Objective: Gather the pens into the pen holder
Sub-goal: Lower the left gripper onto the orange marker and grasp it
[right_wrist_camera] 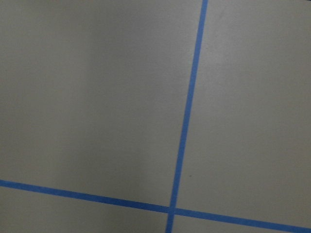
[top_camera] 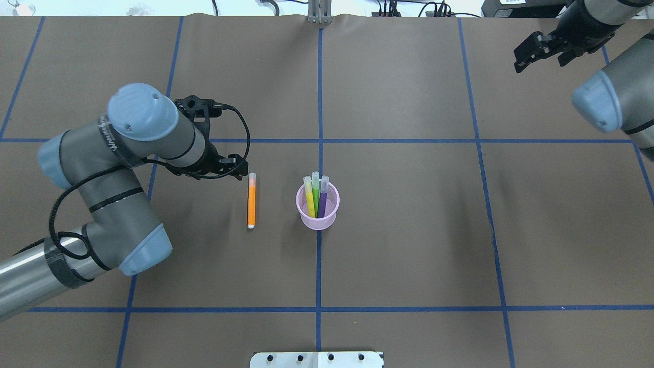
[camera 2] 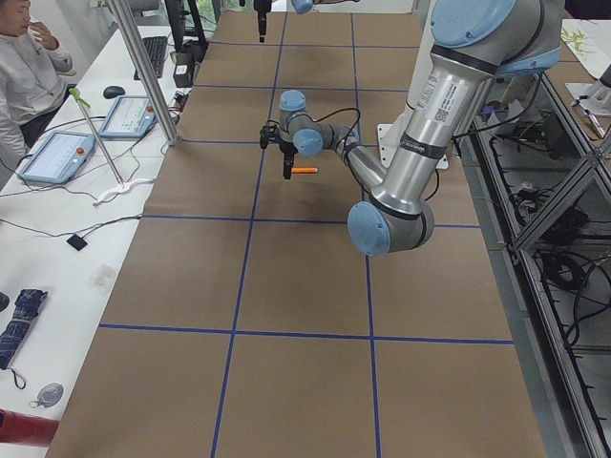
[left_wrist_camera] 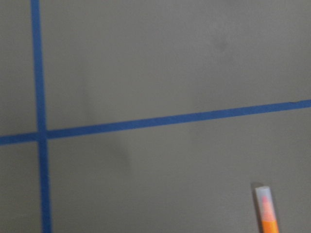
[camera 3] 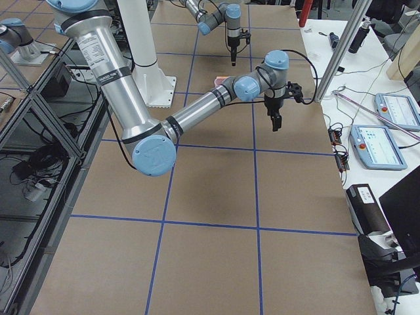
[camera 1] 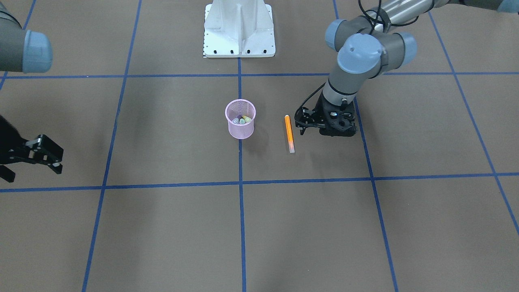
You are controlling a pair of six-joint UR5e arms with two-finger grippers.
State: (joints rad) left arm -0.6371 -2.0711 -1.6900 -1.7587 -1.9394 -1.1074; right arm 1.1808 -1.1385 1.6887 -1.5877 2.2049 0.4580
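Note:
The pink mesh pen holder stands upright at the table's middle, also in the front view. A yellow pen, a green pen and a purple pen stand inside it. An orange pen lies flat on the table to the holder's left, but to its right in the front view. Its clear-capped end shows in the left wrist view. My left gripper is open and empty, low beside the orange pen's capped end without touching it. My right gripper is open and empty, far off at the back right.
The white robot base stands at the table's robot-side edge. Blue tape lines grid the brown table. A seated person and control tablets are beyond the table's far long edge.

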